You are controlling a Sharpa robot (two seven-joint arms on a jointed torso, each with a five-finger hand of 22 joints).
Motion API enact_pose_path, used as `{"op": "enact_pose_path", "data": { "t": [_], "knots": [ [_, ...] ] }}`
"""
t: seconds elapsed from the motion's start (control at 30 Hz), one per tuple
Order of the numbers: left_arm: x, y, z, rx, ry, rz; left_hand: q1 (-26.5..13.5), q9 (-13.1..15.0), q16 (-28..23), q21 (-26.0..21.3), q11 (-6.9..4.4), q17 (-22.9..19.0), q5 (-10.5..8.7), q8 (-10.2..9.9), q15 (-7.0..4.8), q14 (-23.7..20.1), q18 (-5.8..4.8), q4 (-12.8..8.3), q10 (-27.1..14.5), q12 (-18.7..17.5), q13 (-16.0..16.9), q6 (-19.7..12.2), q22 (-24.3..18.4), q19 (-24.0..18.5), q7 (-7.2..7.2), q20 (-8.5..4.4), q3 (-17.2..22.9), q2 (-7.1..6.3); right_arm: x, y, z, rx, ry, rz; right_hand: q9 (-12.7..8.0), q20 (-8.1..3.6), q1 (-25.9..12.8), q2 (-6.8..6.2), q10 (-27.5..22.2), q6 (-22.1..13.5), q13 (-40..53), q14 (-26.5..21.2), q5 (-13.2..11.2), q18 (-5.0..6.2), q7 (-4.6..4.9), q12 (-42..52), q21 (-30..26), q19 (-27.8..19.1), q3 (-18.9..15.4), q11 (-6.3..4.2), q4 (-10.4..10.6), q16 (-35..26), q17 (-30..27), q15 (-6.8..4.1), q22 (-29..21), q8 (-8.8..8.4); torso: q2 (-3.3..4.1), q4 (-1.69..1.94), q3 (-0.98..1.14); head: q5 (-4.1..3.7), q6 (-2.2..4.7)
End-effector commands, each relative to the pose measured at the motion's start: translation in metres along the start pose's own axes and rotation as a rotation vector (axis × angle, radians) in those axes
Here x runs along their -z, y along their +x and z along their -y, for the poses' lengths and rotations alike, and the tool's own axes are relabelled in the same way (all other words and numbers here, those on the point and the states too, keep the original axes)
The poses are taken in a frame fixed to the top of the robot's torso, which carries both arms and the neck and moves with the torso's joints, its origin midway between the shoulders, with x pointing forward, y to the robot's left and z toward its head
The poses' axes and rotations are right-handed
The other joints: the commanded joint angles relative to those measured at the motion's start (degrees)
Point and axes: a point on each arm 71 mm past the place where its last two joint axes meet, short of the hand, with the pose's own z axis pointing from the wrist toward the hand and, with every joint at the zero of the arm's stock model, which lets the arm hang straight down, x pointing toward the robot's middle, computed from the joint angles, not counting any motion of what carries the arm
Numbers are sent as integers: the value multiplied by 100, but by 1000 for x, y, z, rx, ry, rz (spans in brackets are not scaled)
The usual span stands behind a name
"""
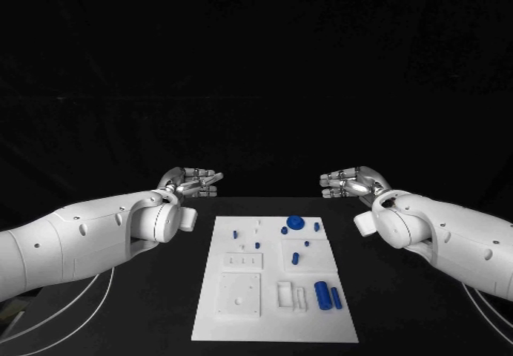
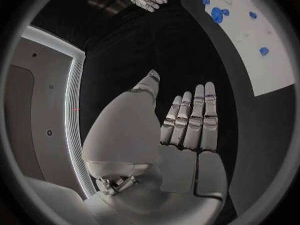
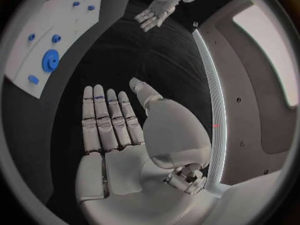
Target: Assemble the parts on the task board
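The white task board [image 1: 276, 311] lies in the middle of the black table, with small blue parts on it. A blue round disc [image 1: 294, 220] sits near its far edge, small blue pegs [image 1: 296, 258] stand mid-board, and blue cylinders [image 1: 323, 295] lie near its right front. My left hand [image 1: 193, 182] hovers beyond the board's far left corner, empty, fingers straight. My right hand [image 1: 351, 182] hovers beyond the far right corner, likewise empty. In the left wrist view my left hand [image 2: 187, 130] shows flat fingers side by side, with the board [image 2: 275, 60] off to one side. The right wrist view shows my right hand [image 3: 112, 120] flat too.
The black table [image 1: 396, 311] surrounds the board on every side. White cables [image 1: 64, 326] run along the table under my left arm, and one [image 1: 481, 311] under my right arm. White recessed blocks [image 1: 239, 295] sit on the board's near left.
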Motion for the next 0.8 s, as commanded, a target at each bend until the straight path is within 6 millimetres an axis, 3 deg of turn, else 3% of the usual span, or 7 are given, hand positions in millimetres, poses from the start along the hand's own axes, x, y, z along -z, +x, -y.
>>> {"op": "enact_pose_path", "data": {
  "t": [0.03, 0.2, 0.3, 0.33, 0.4, 0.57, 0.8],
  "knots": [
    [4, 7, 5, -20, 34, -86, -32, 24, 148, 270, -124, 63, 10, -23, -250, 645, -215, -377, 762, -31, -8, 700, 101, 448, -29, -352, -50, 261, -2, 6, -9, 363, -132, -46, 20, -188, -51, -86, 338, 278, 5, 481, -2, 46, -63, 18, 168, 386, 257, -119, -84, 73, 41, -193, 46, 56, 64, 28, -29, -6, 9],
    [13, 9, 10, -39, 57, -131, -66, 27, 463, 721, -317, 197, 43, -66, -552, 1235, -562, -818, 1291, -44, 4, 1057, 336, 780, -142, -825, -46, 458, -4, 14, -12, 545, -176, -85, 22, -659, -55, -201, 816, 541, 10, 1652, 13, 46, -138, 24, 771, 1314, 397, -326, -236, 326, 248, -631, 311, 52, 211, 71, -54, -63, 50],
    [20, 11, 14, -43, 71, -161, -103, 28, 818, 1071, -383, 360, 37, -62, -674, 1415, -616, -989, 1439, -44, 4, 1083, 560, 841, -159, -973, -45, 495, -5, 21, -17, 649, -203, -114, 16, -938, -33, -253, 925, 646, 9, 2329, 51, 27, -180, 22, 1244, 1785, 331, -404, -318, 529, 498, -840, 577, 38, 305, 114, -60, -98, 103],
    [24, 12, 15, -42, 75, -174, -145, 26, 1042, 1290, -387, 470, 34, -65, -710, 1393, -637, -1070, 1472, -27, 11, 1072, 717, 778, -165, -1021, -49, 499, -5, 24, -20, 690, -214, -125, 14, -1007, -60, -240, 942, 671, 11, 2341, 65, -2, -195, 27, 1447, 1809, 306, -425, -340, 818, 759, -878, 727, 38, 331, 125, -59, -94, 104],
    [29, 14, 17, -40, 80, -195, -182, 28, 1319, 1554, -414, 601, 43, -60, -754, 1431, -626, -1131, 1477, -40, 6, 1067, 898, 766, -168, -1069, -39, 527, -6, 30, -23, 756, -231, -142, 12, -1106, -43, -283, 945, 667, 9, 2395, 96, 66, -229, 22, 1802, 2020, 276, -476, -414, 1478, 1182, -944, 961, 32, 408, 160, -59, -124, 170],
    [40, 22, 20, -31, 89, -247, -276, 27, 2108, 2264, -412, 954, 36, -66, -808, 1281, -578, -1255, 1416, -42, 5, 1021, 1418, 536, -154, -1119, -27, 520, -7, 42, -29, 907, -259, -168, 17, -1068, -354, -390, 842, 608, 10, 2219, 102, 257, -229, 22, 2860, 2087, 567, -440, -529, 3387, 2564, -958, 1890, 42, 523, 253, -72, -199, 237],
    [50, 30, 27, -20, 103, -297, -352, 29, 2511, 2673, -397, 1003, 36, -63, -810, 1155, -529, -1316, 1368, -39, 7, 995, 1717, 307, -148, -1103, -20, 514, -10, 56, -34, 1068, -278, -175, 13, -1058, -385, -514, 706, 517, 9, 2086, 52, 308, -258, 22, 3425, 2106, 765, -420, -497, 4200, 3000, -919, 2607, 34, 692, 343, -100, -278, 352]
  ]
}}
